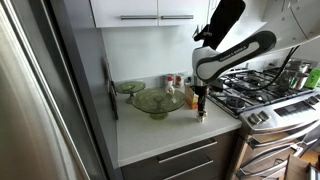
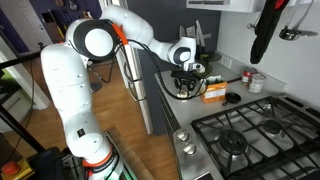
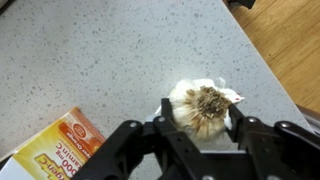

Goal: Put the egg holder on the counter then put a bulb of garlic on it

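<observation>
1. Over at the stove end of the counter (image 3: 100,60), the gripper (image 3: 200,118) points straight down. Its fingers (image 3: 165,112) are closed to about the width of a garlic bulb (image 3: 205,103), and the pads look pressed against both its flanks, so I take it to be holding the bulb.
2. The bulb is low, at or just above the worktop. I cannot make out the egg holder. It may be hidden under the bulb, and the pale flap at the bulb's side could be its rim or only loose skin.
3. To my eye this is the last step, setting the garlic on the holder. The next move calls for checking that the bulb sits centred and settled, then opening the jaws evenly and lifting straight up so nothing tips.
4. Edges: in the wrist view the counter's front edge runs diagonally near the bulb, with the floor (image 3: 285,40) beyond, so a nudge that way could roll it off.
5. Open room: the orange box (image 3: 60,148) lies near on the opposite side. In an exterior view the green glass bowl (image 1: 155,101) stands to one side of the gripper (image 1: 200,108) and the stove (image 1: 262,90) to the other, leaving upward as the freest way out.
</observation>
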You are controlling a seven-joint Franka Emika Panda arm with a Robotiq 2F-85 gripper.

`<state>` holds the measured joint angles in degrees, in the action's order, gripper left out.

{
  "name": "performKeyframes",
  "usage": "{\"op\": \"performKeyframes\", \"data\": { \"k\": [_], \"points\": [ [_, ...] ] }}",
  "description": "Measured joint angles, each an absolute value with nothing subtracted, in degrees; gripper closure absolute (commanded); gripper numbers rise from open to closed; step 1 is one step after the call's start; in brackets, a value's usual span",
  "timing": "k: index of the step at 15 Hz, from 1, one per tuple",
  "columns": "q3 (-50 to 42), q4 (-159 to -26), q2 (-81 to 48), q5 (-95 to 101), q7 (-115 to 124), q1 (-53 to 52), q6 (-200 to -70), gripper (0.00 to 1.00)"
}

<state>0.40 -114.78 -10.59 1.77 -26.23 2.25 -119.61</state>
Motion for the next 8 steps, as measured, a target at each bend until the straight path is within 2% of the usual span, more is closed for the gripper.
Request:
{"op": "performKeyframes", "data": {
  "k": [6, 7, 8],
  "points": [
    [0.4, -114.72, -10.71, 1.77, -26.23, 2.25, -119.61, 0.73],
    [0.4, -114.72, -10.73, 1.77, -26.23, 2.25, -119.61, 0.71],
    [0.4, -114.72, -10.75, 1.77, -26.23, 2.25, -119.61, 0.64]
  ]
}}
